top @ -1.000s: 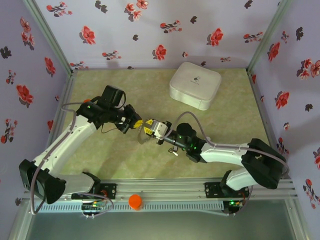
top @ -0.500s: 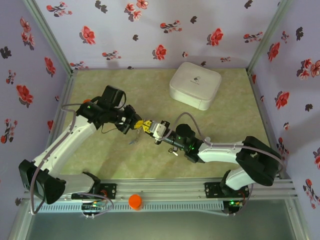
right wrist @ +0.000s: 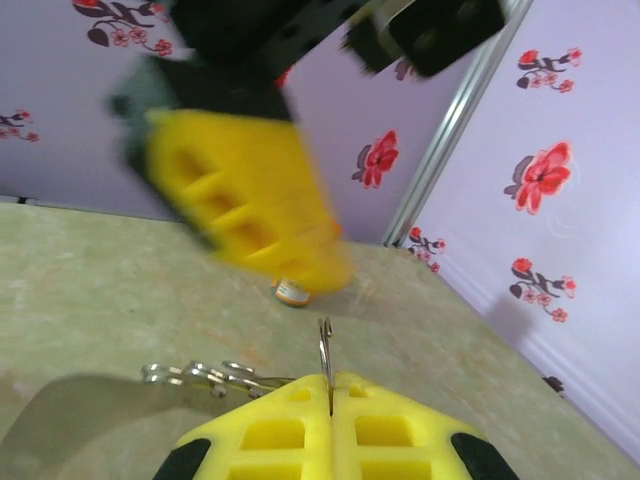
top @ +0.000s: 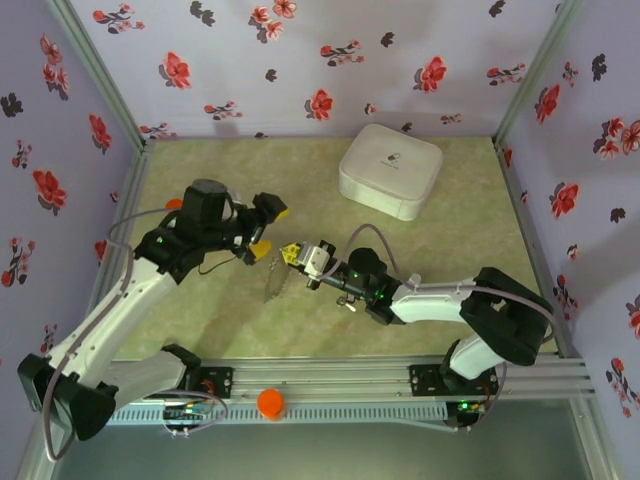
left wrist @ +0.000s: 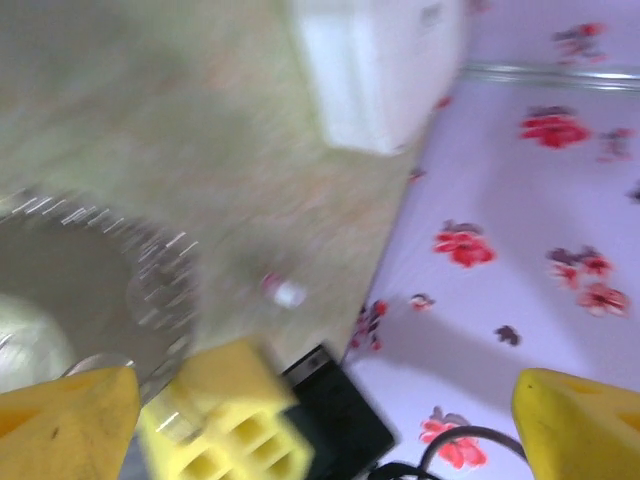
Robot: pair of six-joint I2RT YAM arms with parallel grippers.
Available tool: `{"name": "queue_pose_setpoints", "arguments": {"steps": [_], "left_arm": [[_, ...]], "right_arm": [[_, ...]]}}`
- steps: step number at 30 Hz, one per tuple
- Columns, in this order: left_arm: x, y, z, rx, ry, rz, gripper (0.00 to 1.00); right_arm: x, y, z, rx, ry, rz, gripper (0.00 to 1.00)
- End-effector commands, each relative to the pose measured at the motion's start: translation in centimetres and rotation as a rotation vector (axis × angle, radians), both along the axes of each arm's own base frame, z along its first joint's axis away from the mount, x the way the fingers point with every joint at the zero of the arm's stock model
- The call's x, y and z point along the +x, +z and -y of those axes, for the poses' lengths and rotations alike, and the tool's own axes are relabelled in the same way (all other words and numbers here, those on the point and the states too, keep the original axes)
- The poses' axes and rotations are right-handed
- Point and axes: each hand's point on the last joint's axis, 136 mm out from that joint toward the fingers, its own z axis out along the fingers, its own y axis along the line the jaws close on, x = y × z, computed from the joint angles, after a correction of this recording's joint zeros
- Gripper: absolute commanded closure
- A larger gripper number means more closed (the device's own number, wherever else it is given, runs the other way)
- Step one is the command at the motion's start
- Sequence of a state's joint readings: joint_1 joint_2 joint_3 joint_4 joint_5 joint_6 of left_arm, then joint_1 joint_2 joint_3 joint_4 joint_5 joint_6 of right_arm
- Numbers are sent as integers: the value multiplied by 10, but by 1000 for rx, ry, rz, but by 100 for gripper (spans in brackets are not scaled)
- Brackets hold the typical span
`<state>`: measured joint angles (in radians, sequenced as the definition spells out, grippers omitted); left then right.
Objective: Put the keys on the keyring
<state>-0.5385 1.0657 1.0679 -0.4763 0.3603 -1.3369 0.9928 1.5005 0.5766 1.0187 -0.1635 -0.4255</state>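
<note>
The table (top: pixel 455 245) has a pale green-and-beige mottled top, walled in on three sides by flowered lilac panels, with a metal rail along the near edge. A white box (top: pixel 390 170), square with rounded corners (a small dark mark on its lid), sits flat towards the far right corner. A small cylinder (right wrist: pixel 292 292), white with an orange band, stands by the left wall. Near the middle the keyring (top: pixel 274 284) trails down to the top; whether its lower end rests there, I can't tell.
</note>
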Motion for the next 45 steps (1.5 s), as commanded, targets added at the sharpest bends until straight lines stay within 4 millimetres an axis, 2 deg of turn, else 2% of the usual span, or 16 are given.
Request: {"name": "queue_pose_setpoints", "arguments": {"steps": [1,4,9,11,14,18,22,25,28,35,40,45], "left_arm": [[34,55,-6,-11,6,435,0],[35,64,-21,183,-63,683,0],[34,33,-37,559,-260,823,0],[36,23,-38,631,-305,872,0],[39,17,-37,682,-326,1000,0],[30,5,-23,792,-464,1199,12],[-4,-24,11,921,-784,1418,23],[-32,-50,34,916,-1022,1523,21],[-48,-63,46,870,-1133,1568,23],[-63,-55,58,765,-1167,1653,36],[-76,-45,71,612,-1166,1685,48],[-81,-47,77,552,-1184,1679,52]], "right_arm": [[-6,20,7,42,45,-35,100],[-10,18,16,-5,79,-101,100],[-19,9,35,-129,115,-249,100],[-23,7,43,-185,109,-296,100],[-27,7,60,-249,81,-351,100],[-35,10,78,-301,55,-381,100],[-41,15,87,-360,52,-376,100],[-43,20,88,-398,69,-355,100],[-46,22,89,-457,95,-341,100],[-48,31,90,-520,107,-291,100],[-45,33,84,-515,106,-269,100],[-45,36,79,-517,110,-247,100]]}}
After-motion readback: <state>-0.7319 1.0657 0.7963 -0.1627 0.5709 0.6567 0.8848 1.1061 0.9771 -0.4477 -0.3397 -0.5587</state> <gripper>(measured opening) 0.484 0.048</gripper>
